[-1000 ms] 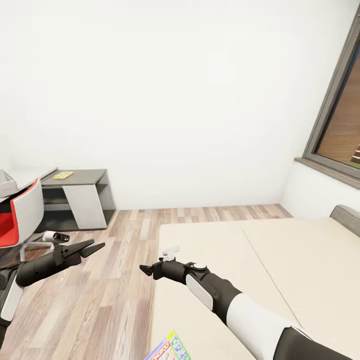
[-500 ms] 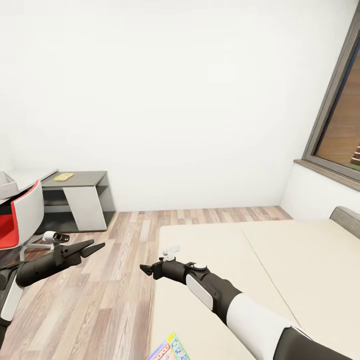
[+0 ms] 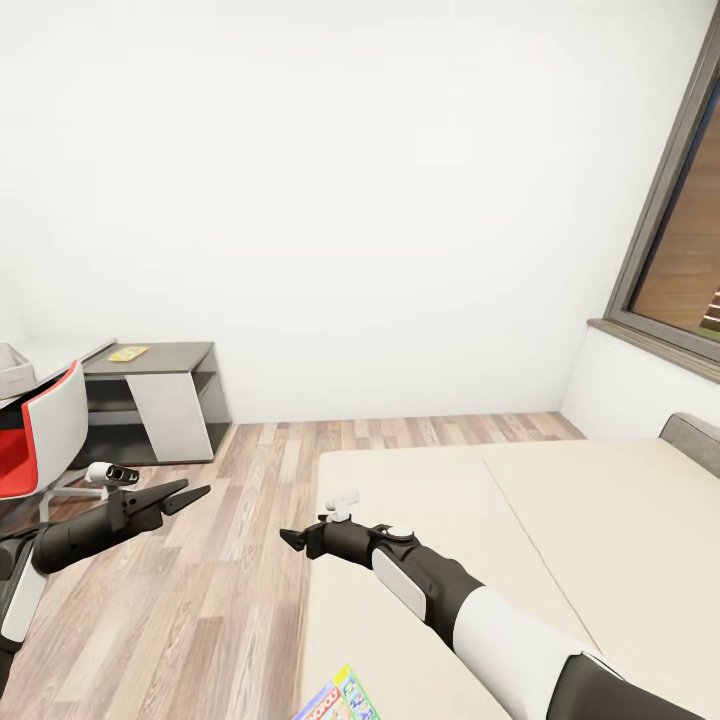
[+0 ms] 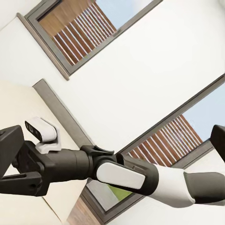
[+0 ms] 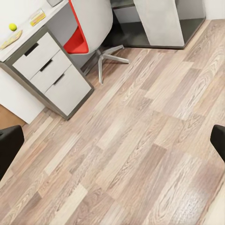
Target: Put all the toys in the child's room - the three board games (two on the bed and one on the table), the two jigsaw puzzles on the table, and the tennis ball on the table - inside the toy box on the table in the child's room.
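Observation:
A corner of the Monopoly board game (image 3: 340, 700) shows at the near edge of the beige bed (image 3: 560, 520), below my right arm. My right gripper (image 3: 288, 541) hangs open past the bed's left edge, above the wood floor. My left gripper (image 3: 196, 489) is open over the floor, further left. The table (image 5: 51, 65) with pale drawer fronts carries the small yellow-green tennis ball (image 5: 12, 26) and two thin flat yellowish pieces too small to make out. The toy box (image 3: 10, 366) peeks in at the far left, behind the red chair (image 3: 40, 435).
A low dark grey cabinet (image 3: 160, 395) stands against the white wall with a small flat yellow thing (image 3: 128, 353) on top. Wood-plank floor (image 3: 220, 600) lies between bed and chair. A window (image 3: 690, 240) is at the right.
The head view has shifted slightly, so the game box and chair sit a little lower in the picture. Both arms hold the same pose.

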### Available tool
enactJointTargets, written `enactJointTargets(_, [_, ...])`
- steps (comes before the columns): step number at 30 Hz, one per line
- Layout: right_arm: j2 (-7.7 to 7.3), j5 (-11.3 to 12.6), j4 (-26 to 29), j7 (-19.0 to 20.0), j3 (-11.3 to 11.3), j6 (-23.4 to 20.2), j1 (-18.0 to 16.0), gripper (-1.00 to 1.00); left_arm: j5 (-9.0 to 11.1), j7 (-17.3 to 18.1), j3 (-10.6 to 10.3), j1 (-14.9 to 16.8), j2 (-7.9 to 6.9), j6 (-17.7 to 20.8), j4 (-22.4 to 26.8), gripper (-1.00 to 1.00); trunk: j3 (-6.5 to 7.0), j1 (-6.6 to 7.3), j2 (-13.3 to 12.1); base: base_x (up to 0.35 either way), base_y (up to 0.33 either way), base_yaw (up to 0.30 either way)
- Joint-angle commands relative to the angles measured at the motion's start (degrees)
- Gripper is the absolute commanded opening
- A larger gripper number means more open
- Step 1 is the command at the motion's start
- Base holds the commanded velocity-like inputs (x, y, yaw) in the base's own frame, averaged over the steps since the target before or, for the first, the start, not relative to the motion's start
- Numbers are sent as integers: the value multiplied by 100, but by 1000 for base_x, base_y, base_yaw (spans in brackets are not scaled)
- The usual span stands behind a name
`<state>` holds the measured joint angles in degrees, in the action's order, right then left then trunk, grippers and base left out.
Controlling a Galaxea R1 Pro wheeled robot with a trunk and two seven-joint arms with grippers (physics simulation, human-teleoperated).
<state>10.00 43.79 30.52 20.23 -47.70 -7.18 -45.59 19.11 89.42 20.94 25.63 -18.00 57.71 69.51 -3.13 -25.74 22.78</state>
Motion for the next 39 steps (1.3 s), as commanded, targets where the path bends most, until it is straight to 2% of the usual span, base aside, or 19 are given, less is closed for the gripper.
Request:
enactJointTargets(1, [0, 53, -2, 7, -13, -21, -9, 100, -4, 23, 2, 4, -2, 60, 1, 100, -13, -4, 14, 0, 0, 0])
enactJointTargets(39, [0, 77, -2, 7, -12, -21, -10, 100, -4, 23, 6, 4, -2, 59, 1, 100, -13, -4, 14, 0, 17, 0])
